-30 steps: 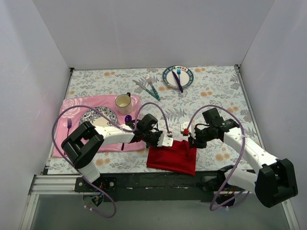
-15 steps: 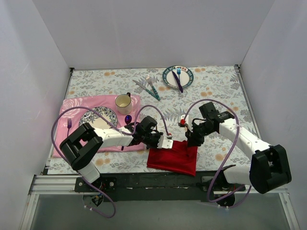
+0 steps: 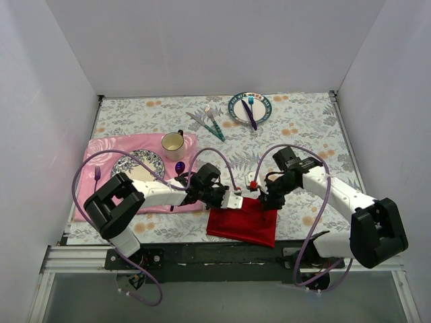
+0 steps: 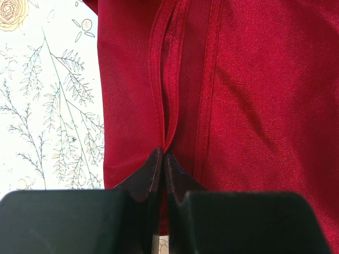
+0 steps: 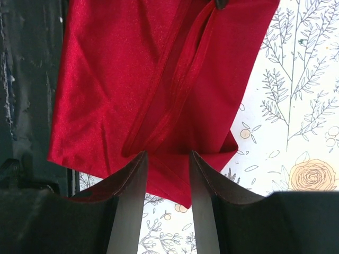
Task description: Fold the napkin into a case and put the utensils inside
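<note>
The red napkin [image 3: 242, 221] lies folded at the table's near edge, its hemmed edges running up the middle in the left wrist view [image 4: 254, 95]. My left gripper [image 3: 232, 199] sits at its upper left corner, shut on a hem fold [image 4: 163, 154]. My right gripper [image 3: 264, 200] hovers over the napkin's upper right edge [image 5: 132, 69], open with nothing between its fingers [image 5: 167, 154]. The utensils [image 3: 209, 122], a silver fork and knife with teal handles, lie together far back on the floral tablecloth, well away from both grippers.
A pink placemat [image 3: 101, 151] at the left carries a patterned plate [image 3: 138, 163], a cup [image 3: 174, 142], a purple spoon [image 3: 179, 167] and a small purple fork [image 3: 97, 176]. A far plate [image 3: 250, 108] holds a blue fork and purple knife. The black front rail [image 3: 202, 252] borders the napkin.
My right gripper has opened its jaws wider and its arm has swung left, closer over the napkin's right edge. The left gripper has kept its pinch on the hem.
</note>
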Robot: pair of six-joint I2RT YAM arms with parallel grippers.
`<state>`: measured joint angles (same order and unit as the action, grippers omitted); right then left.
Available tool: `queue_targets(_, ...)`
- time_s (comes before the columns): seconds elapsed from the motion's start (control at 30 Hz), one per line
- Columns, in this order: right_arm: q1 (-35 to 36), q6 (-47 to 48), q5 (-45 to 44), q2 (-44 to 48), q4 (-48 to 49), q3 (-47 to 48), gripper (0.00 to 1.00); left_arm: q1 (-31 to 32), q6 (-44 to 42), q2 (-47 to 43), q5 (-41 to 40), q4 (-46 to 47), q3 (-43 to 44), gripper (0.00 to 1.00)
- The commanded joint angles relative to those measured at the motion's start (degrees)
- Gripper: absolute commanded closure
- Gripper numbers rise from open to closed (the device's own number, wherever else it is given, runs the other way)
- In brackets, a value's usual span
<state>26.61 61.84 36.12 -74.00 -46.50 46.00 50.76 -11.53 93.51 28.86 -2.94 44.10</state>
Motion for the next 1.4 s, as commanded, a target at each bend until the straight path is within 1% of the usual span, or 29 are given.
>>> queue_targets(0.0, 0.6, 6.4, -0.4, -0.3, -2.8, -0.7, 0.56, 0.4, 0.1, -2.5, -0.9, -0.5, -1.1, 1.0)
queue_targets(0.13, 0.8, 7.9, -1.9, -1.7, -2.2, -1.3, 0.57, 0.4, -0.2, -2.2, -1.2, -0.5, -1.4, 1.0)
queue_targets(0.23, 0.7, 8.1, -2.5, -3.3, -1.4, -1.7, 0.6, 0.4, -0.8, -1.8, -1.9, -0.1, -2.2, 1.0)
queue_targets(0.37, 1.1, 8.0, -3.8, -6.1, 1.1, -2.9, 0.67, 0.4, -0.9, -1.1, -1.5, -0.3, -2.6, 1.0)
queue_targets(0.5, 1.7, 7.9, -5.5, -8.7, 3.8, -4.2, 0.7, 0.4, -1.6, 0.3, -2.2, -0.4, -3.1, 1.0)
queue_targets(0.6, 1.9, 6.3, -7.5, -10.8, 6.8, -4.6, 0.71, 0.2, -1.8, 1.1, -3.7, 0.1, -3.6, 1.0)
queue_targets(0.73, 1.9, 3.3, -8.8, -13.9, 10.1, -3.1, 0.73, -1.8, -2.4, 2.6, -5.0, 1.2, -3.6, 1.0)
queue_targets(0.8, 1.7, 2.3, -9.6, -15.6, 11.6, -1.9, 0.73, -3.3, -3.0, 4.3, -5.7, 2.2, -3.1, 1.0)
queue_targets(0.93, 0.1, 2.8, -11.4, -18.4, 14.0, 0.8, 0.73, -8.6, -5.2, 8.2, -5.5, 1.3, 1.9, 1.0)
queue_targets(1.03, -2.3, 4.5, -11.8, -21.1, 12.6, 5.8, 0.73, -10.8, -7.3, 10.3, -5.3, 0.5, 4.3, 1.0)
queue_targets(1.23, -6.1, 10.5, -12.2, -24.2, 8.6, 13.8, 0.73, -11.2, -6.6, 10.8, -3.7, -1.5, 8.5, 1.0)
queue_targets(1.33, -8.5, 11.5, -10.8, -24.4, 5.0, 17.4, 0.72, -10.9, -4.2, 10.7, -3.9, -2.9, 10.0, 1.0)
queue_targets(1.37, -9.1, 10.4, -10.2, -24.4, 3.1, 18.5, 0.71, -10.7, -3.4, 10.8, -4.1, -3.2, 10.3, 1.0)
